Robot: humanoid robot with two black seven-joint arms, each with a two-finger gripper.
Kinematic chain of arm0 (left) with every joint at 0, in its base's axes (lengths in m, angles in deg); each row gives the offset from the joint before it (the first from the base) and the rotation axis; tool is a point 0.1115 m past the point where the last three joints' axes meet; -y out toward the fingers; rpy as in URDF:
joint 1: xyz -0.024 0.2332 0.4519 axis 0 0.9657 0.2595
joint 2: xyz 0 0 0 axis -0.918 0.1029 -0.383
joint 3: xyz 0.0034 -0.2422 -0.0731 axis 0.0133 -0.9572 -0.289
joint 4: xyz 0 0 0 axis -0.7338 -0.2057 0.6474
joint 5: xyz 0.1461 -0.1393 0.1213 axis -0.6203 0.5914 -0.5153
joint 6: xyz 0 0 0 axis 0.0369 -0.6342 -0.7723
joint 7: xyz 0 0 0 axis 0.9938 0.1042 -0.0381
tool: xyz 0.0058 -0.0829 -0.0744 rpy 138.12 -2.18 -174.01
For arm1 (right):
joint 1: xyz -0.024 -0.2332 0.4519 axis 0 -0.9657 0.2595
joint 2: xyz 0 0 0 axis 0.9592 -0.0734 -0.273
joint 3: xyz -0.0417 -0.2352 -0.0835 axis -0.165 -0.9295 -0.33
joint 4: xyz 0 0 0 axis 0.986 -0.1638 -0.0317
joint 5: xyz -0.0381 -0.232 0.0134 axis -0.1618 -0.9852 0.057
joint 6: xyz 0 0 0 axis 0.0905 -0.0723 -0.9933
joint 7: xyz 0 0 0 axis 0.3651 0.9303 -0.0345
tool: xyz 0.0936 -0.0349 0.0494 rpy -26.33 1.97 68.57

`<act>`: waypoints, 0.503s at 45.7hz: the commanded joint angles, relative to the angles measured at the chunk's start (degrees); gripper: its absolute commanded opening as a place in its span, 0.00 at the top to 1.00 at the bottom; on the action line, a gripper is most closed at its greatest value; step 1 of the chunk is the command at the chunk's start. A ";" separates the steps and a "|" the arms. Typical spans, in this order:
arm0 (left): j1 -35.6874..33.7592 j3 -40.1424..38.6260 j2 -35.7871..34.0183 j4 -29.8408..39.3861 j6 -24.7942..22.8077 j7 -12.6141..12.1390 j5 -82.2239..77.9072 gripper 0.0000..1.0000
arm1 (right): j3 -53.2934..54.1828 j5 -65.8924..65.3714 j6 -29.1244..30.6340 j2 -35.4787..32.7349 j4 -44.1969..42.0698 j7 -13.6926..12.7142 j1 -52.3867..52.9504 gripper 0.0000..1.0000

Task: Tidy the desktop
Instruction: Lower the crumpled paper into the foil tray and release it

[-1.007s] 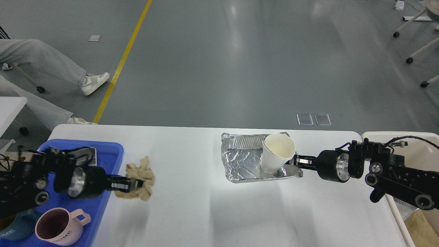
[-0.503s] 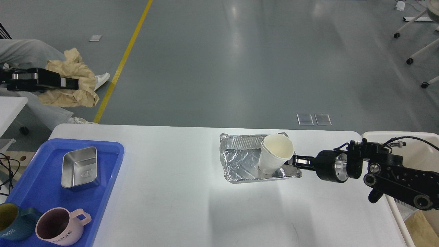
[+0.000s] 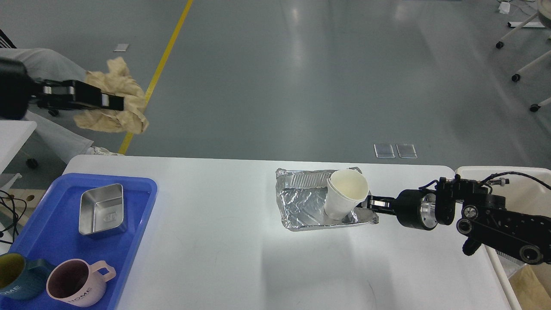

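The white desktop (image 3: 224, 258) fills the lower view. My left gripper (image 3: 117, 103) is raised high over the floor beyond the table's far left corner. It is shut on a crumpled tan paper (image 3: 112, 122). A crinkled foil tray (image 3: 301, 202) is held up above the desktop right of centre with a white paper cup (image 3: 346, 191) leaning in its right end. My right gripper (image 3: 369, 203) is well above the desktop at the tray's right rim, just behind the cup, and looks closed on the foil edge.
A blue tray (image 3: 51, 241) at the front left holds a metal box (image 3: 101, 211), a pink mug (image 3: 77, 284) and a teal mug (image 3: 15, 280). A cream bin (image 3: 533, 183) stands off the right edge. A seated person's legs (image 3: 47, 64) are at the far left.
My left gripper lifted the tan paper off the desktop beside the blue tray, up and back over the floor, then shifted right. The metal box came into sight. The right arm barely moved.
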 commanded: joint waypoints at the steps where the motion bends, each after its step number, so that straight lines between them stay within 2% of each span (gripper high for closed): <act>1: 0.02 1.96 11.64 -5.23 0.38 -4.06 -0.25 0.91 | 0.00 0.09 0.00 -0.11 -0.02 0.00 0.00 1.00; 9: -0.07 4.68 26.77 -12.35 3.81 -5.56 -0.52 0.91 | 0.00 0.00 0.00 -0.02 -0.02 0.00 -0.44 1.00; 16: -0.95 6.18 38.11 -16.40 4.78 -6.00 -2.36 0.91 | 0.00 0.00 0.00 0.06 -0.02 0.00 -0.71 1.00; 23: -1.47 6.79 41.99 -17.28 4.69 -6.09 -2.45 0.90 | 0.00 0.00 0.00 0.15 -0.10 0.00 -0.71 1.00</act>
